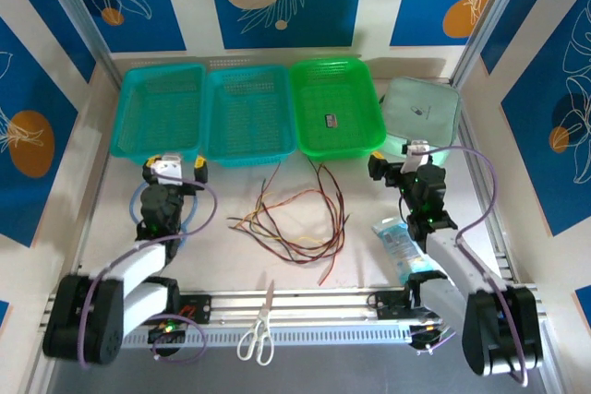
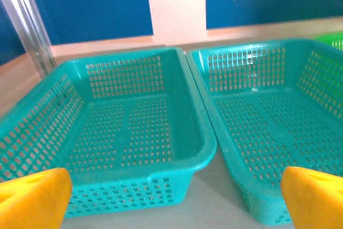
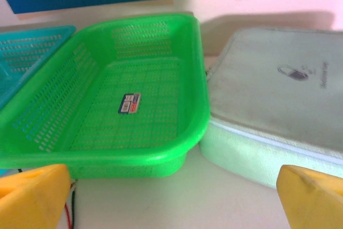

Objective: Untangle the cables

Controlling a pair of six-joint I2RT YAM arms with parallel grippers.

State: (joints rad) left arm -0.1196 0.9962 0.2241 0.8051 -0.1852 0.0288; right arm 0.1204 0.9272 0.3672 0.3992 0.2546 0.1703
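From above, the cables (image 1: 294, 223) lie tangled on the desk (image 1: 222, 251), between the left claw (image 1: 174, 166) and the right claw (image 1: 399, 156). The left wrist view shows that claw spread wide and empty. The right wrist view shows the same, and tugging one strand hard could tighten the tangle.

Glossy perforated plastic green basket (image 3: 161, 68); matt cloth pouch (image 3: 278, 105).

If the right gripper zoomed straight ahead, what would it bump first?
Probably the near corner of the green basket, next to the pale green case. The right gripper points about at the gap between them, so I can't be sure.
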